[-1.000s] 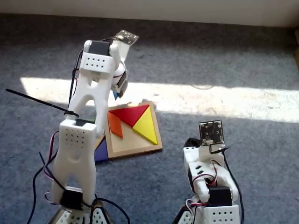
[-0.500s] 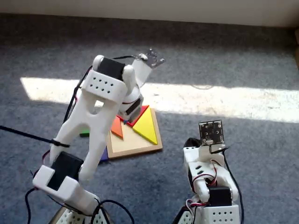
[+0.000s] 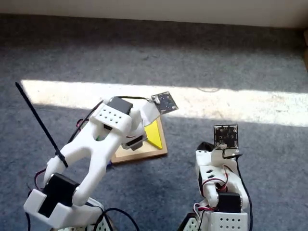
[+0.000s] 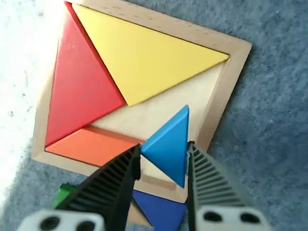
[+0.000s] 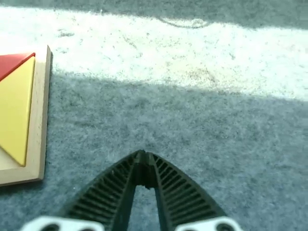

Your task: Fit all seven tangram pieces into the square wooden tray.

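My left gripper point(image 4: 163, 147) is shut on a small blue triangle point(image 4: 168, 144), held just above the bare wood by the near rim of the square wooden tray point(image 4: 231, 82). In the tray lie a large yellow triangle point(image 4: 139, 53), a large red triangle point(image 4: 79, 91) and an orange piece point(image 4: 91, 147). In the high view the left arm point(image 3: 110, 130) covers most of the tray point(image 3: 144, 154), leaving the yellow triangle point(image 3: 154, 134) showing. My right gripper point(image 5: 144, 166) is shut and empty over the carpet, to the right of the tray point(image 5: 42, 120).
A dark blue piece point(image 4: 161, 211) and a green piece point(image 4: 62, 195) lie on the carpet just outside the tray's rim. The right arm point(image 3: 219, 187) stands at the near right. Grey carpet with a sunlit band point(image 3: 240, 103) stretches beyond the tray.
The left arm has swung from the tray's far left corner across and down over the tray, now hiding most of it. The right arm has hardly moved.
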